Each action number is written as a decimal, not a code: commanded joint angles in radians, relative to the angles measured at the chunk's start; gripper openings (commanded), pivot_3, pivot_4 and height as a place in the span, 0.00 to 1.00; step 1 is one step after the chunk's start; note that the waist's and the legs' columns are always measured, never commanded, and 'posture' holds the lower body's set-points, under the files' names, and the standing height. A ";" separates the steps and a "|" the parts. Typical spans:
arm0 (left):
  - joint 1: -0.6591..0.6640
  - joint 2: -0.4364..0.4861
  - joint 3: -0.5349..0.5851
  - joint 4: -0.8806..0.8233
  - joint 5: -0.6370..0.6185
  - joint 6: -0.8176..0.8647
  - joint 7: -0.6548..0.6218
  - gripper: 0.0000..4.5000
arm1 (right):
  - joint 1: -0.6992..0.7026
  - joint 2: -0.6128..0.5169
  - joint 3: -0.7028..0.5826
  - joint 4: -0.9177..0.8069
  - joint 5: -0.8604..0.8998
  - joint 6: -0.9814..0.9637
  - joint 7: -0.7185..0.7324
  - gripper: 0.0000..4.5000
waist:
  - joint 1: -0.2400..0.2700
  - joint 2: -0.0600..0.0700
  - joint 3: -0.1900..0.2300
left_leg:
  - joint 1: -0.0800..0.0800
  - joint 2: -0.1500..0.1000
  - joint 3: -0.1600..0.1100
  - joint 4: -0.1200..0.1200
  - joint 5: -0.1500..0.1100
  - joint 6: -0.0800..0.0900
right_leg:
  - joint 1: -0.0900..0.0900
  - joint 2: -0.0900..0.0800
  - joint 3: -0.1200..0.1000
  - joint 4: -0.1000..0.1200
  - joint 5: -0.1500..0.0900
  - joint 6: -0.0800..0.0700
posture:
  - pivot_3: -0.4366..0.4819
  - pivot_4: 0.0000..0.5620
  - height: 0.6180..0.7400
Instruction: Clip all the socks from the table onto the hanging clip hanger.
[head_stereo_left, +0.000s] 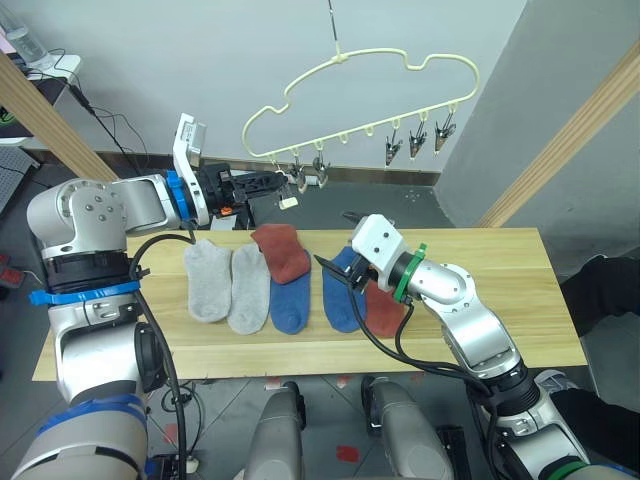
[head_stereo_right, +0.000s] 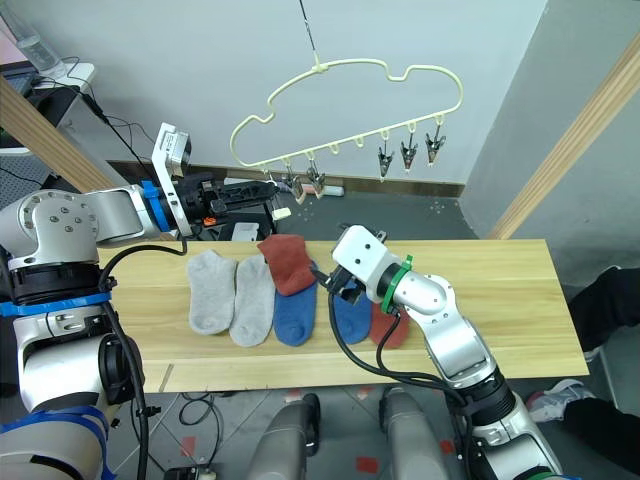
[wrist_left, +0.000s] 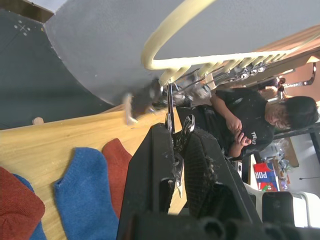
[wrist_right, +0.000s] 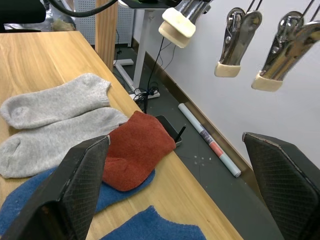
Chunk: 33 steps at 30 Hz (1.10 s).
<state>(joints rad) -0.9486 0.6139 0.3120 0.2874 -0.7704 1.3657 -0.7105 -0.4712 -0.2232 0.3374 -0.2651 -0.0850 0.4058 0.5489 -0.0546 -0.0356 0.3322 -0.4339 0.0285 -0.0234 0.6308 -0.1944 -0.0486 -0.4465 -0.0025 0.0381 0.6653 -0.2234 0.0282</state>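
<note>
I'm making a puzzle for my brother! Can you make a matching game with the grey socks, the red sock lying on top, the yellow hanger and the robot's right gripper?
1. two light grey knit socks
2. rust red knit sock
3. pale-yellow wire clip hanger
4. right gripper

A. hanging above the light wooden table
B. open
C. lying over a blue knit sock
D. left end of the row

Pairs: 1-D, 2-C, 3-A, 4-B
</note>
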 joint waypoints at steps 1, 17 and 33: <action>-0.009 0.020 0.005 -0.028 -0.017 -0.007 -0.017 0.05 | 0.002 0.030 0.009 0.008 0.029 0.021 0.001 0.99 | 0.000 0.000 0.000 | 0.000 0.000 0.000 0.000 0.000 0.000 | 0.000 0.000 0.000 0.000 0.000 0.000 | 0.42 0.57 1.00; -0.010 0.078 -0.044 -0.007 -0.009 -0.025 -0.082 0.05 | -0.223 0.194 0.168 0.651 -0.106 -0.232 -0.036 0.99 | -0.004 -0.001 0.000 | 0.000 0.000 0.000 0.000 0.000 0.000 | 0.000 0.002 0.000 0.000 0.000 -0.001 | 0.41 0.57 1.00; 0.007 0.089 -0.031 -0.056 -0.029 0.016 -0.075 0.05 | -0.400 0.342 0.136 1.126 -0.184 -0.402 -0.139 0.99 | -0.002 -0.002 -0.001 | 0.000 0.000 0.000 0.000 0.000 0.000 | 0.000 0.000 0.000 0.000 0.004 -0.006 | 0.46 0.54 1.00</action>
<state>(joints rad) -0.9423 0.6844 0.2613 0.2775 -0.7728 1.3707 -0.7774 -0.8538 0.0945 0.4888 0.8562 -0.2705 0.0376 0.4201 -0.0569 -0.0379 0.3309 -0.4338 0.0288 -0.0234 0.6308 -0.1944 -0.0486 -0.4469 -0.0021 0.0378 0.6657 -0.2195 0.0217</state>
